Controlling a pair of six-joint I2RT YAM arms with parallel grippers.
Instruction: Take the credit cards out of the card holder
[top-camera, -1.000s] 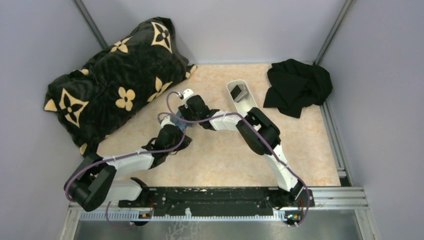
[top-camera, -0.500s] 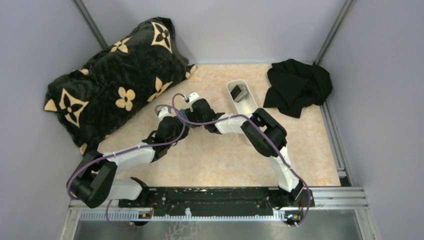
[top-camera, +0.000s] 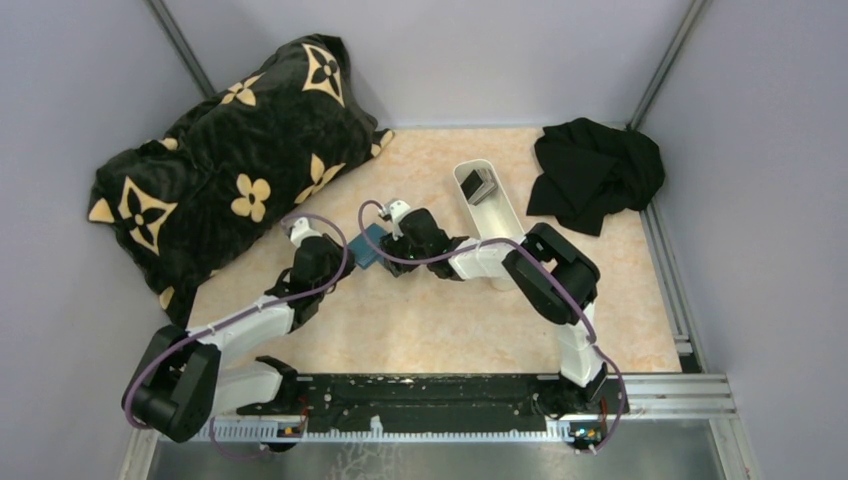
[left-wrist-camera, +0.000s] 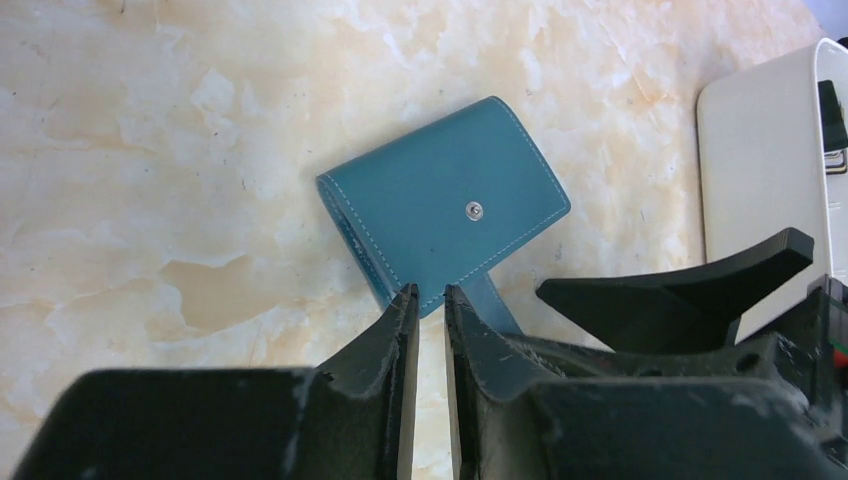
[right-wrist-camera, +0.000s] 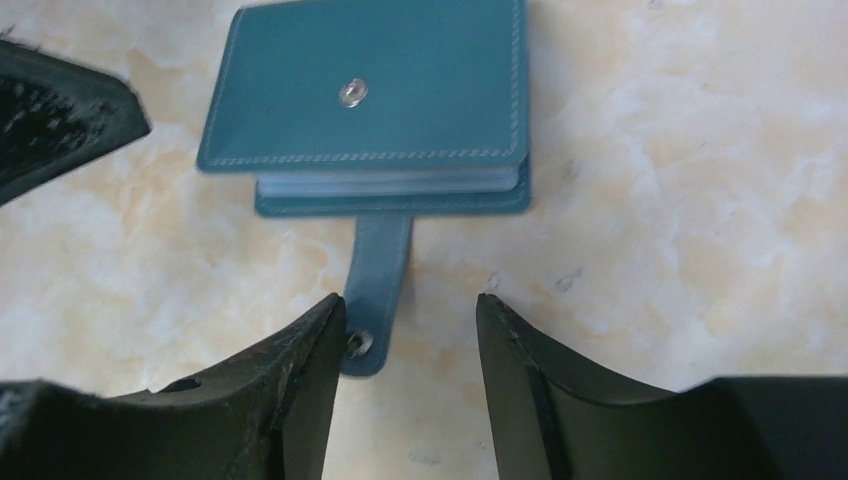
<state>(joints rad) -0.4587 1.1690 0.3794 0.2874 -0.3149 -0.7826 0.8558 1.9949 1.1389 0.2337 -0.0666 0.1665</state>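
Observation:
The teal-blue card holder (top-camera: 366, 247) lies folded shut on the table, snap stud up, its strap (right-wrist-camera: 375, 290) unfastened and stretched toward my right gripper. Pale sleeves (right-wrist-camera: 390, 182) show between its covers; any credit cards inside are hidden. Small dark grey cards (top-camera: 478, 186) sit in the white tray (top-camera: 497, 214). My left gripper (left-wrist-camera: 427, 291) hovers at the holder's near edge (left-wrist-camera: 440, 215), its jaws a narrow slit apart with nothing in them. My right gripper (right-wrist-camera: 412, 305) is open, and the strap's end rests against its left finger (right-wrist-camera: 300, 370).
A black pillow with tan flowers (top-camera: 230, 160) fills the back left. A crumpled black cloth (top-camera: 595, 172) lies at the back right. Grey walls close in on three sides. The right gripper's black finger (left-wrist-camera: 680, 290) shows beside the holder in the left wrist view.
Both grippers have shifted beside the holder, leaving it flat on the table. The left arm drew back leftward and its jaws parted slightly; the right jaws narrowed slightly.

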